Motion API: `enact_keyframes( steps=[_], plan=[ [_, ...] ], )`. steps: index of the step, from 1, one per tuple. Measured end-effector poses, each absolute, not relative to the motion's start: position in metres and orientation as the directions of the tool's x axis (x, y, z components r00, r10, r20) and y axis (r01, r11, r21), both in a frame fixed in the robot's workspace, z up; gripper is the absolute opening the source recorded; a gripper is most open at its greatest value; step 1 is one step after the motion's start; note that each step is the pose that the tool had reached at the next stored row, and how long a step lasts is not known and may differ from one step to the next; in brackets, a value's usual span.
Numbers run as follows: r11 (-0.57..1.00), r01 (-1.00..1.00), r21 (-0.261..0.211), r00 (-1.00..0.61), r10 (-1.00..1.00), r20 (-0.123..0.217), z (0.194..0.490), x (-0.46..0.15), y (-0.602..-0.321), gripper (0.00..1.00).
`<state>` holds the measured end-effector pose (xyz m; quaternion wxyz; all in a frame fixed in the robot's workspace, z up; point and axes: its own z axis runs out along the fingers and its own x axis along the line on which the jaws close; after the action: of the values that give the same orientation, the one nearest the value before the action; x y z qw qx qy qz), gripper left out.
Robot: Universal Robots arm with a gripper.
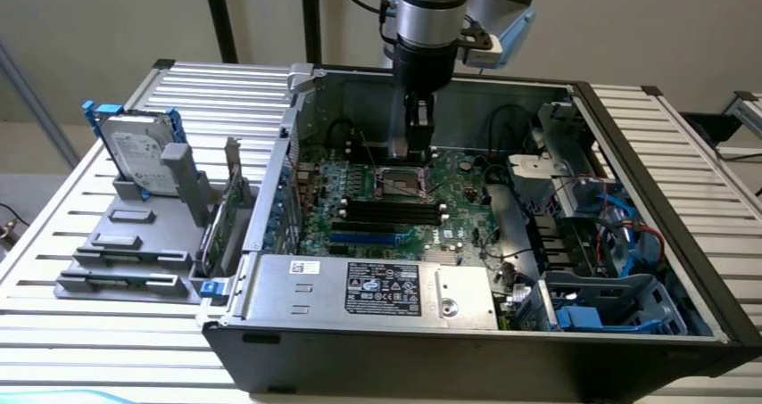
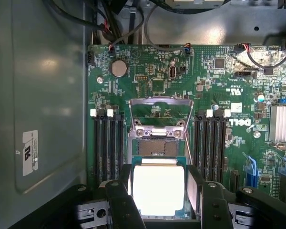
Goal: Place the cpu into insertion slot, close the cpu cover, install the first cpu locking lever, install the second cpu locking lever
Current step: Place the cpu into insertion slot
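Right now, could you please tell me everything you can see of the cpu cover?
The cpu cover is a thin, silvery metal frame with a large square window through which the green motherboard shows. It is swung open, raised off the insertion slot and leaning back from it, joined to it along one edge by a metal hinge bracket with two screws. It is not closed or latched. Black memory slots run on either side, apart from it.
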<state>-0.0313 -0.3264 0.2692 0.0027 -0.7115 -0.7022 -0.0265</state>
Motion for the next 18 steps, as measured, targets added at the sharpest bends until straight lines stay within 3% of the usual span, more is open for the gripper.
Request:
enact_keyframes(
  steps=[18],
  plan=[
    [-0.013,0.999,0.031,0.012,0.999,0.043,0.2622,-0.0313,-0.3265,0.55]
  ],
)
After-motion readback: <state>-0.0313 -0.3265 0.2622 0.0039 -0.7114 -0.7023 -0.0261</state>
